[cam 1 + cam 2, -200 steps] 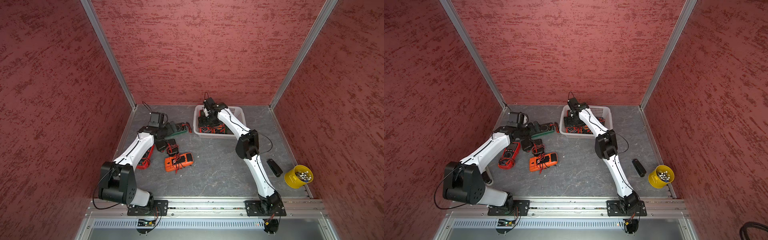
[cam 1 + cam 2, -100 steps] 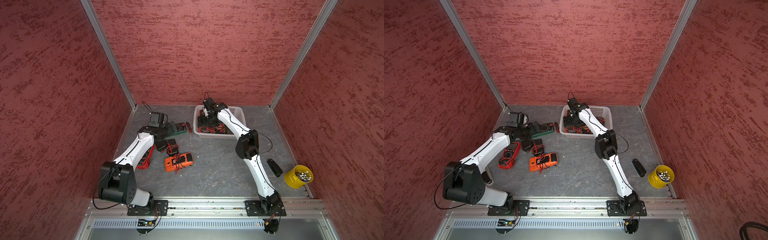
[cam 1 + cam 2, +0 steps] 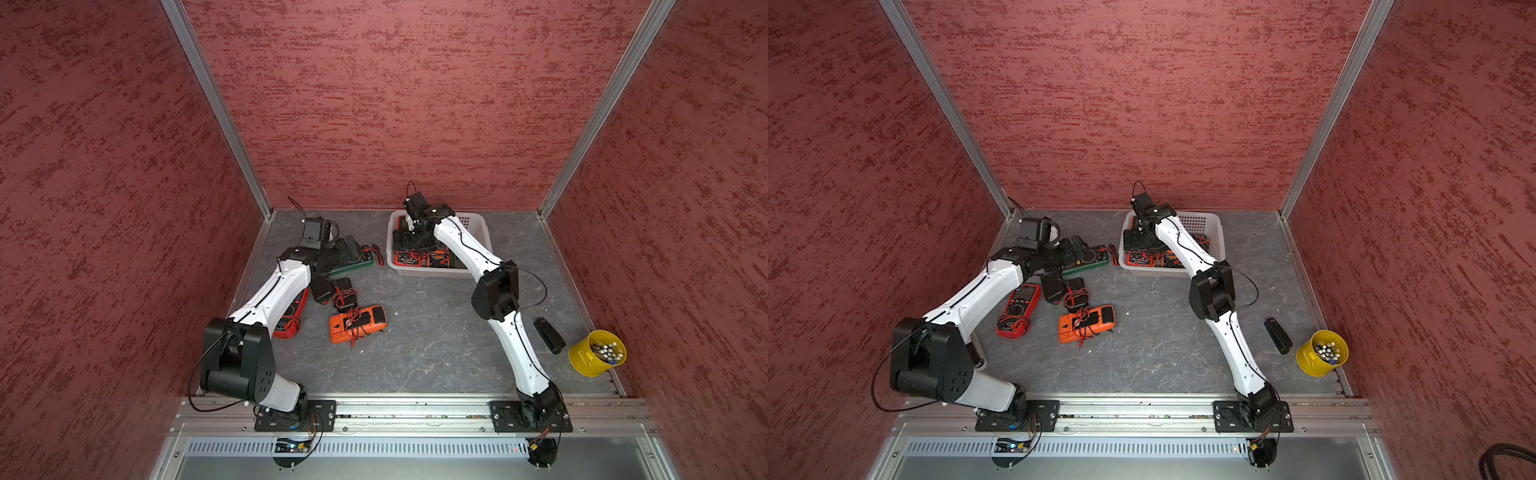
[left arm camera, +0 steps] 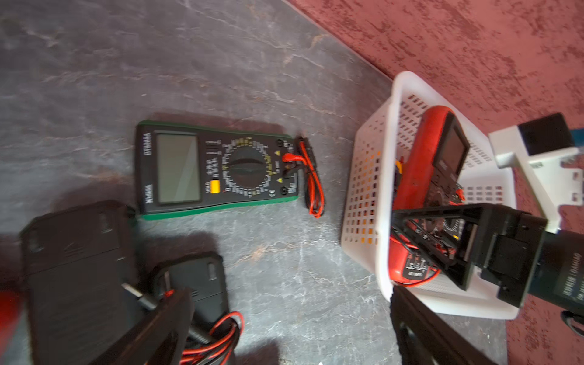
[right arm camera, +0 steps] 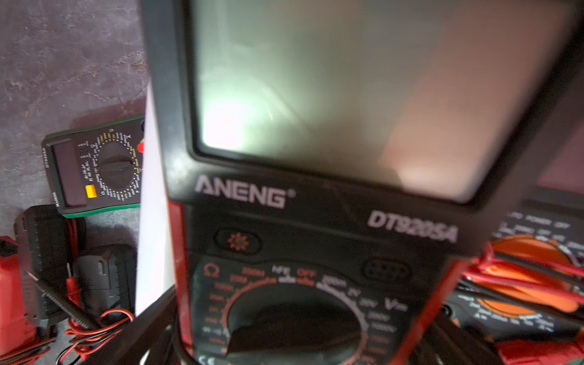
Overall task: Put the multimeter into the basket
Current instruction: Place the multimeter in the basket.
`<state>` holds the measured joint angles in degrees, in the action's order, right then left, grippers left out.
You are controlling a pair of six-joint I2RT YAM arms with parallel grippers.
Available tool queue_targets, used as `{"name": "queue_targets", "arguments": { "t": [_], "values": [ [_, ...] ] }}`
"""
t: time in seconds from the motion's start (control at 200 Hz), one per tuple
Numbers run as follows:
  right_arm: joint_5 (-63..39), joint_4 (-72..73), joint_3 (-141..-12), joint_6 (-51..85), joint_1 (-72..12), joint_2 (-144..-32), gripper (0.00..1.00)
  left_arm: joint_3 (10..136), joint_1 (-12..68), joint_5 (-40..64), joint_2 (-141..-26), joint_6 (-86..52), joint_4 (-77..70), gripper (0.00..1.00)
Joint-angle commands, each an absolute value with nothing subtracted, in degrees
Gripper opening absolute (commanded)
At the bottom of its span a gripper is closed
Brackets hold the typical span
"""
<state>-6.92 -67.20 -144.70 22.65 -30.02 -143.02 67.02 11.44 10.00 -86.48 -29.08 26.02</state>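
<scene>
First, at the near right edge, a yellow cup (image 3: 590, 359) is holding small pale-tipped pieces, and a black bar (image 3: 548, 336) is lying just beside it, well apart from every meter.

Mid-table, an orange meter (image 3: 357, 324) is lying face down, its long axis running left to right and its leads bundled on top. To its left a red meter (image 3: 1017, 309) is lying face up, long axis running near to far, screen end pointing away. Just beyond, two black meters (image 3: 1054, 286) are lying back up, side by side, with red and black leads tangling beside them.

Farther on, a green meter (image 4: 215, 167) is lying flat and face up, long axis crosswise. Its screen end is pointing toward the left arm; its jack end and coiled leads are pointing at the basket (image 3: 478, 226), with bare table between. The left gripper (image 4: 290, 295) is hanging above the table meters, fingers spread wide, holding nothing.

By the far wall the white basket is holding several flat meters (image 3: 419, 259). A propped meter (image 4: 423, 164) is leaning at its left end, tilted, screen end up, dial end down. The right gripper (image 3: 409, 245) is reaching in, fingers set wide with that meter between them; contact cannot be told.

A grey marbled table (image 3: 415, 361) is carrying everything. Red textured walls (image 3: 395, 104) are enclosing three sides.
</scene>
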Motion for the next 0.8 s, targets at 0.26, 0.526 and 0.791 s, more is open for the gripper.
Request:
{"name": "queue_targets", "arguments": {
  "t": [0.26, 0.526, 0.791],
  "values": [
    [-5.0, -62.7, -141.8, 18.9, -31.0, -138.4, 0.99, 80.9, 13.1, 20.9, -101.2, -39.3, 17.3, 0.95],
    [-7.1, -60.4, -140.7, 18.7, -31.0, -138.3, 0.99, 93.4, 12.4, 27.7, -115.5, -41.9, 19.7, 0.98],
    [-9.1, -59.8, -139.6, 19.4, -30.5, -138.3, 0.99, 98.9, 12.6, 35.9, -121.9, -39.1, 22.2, 0.99]
  ]
}}
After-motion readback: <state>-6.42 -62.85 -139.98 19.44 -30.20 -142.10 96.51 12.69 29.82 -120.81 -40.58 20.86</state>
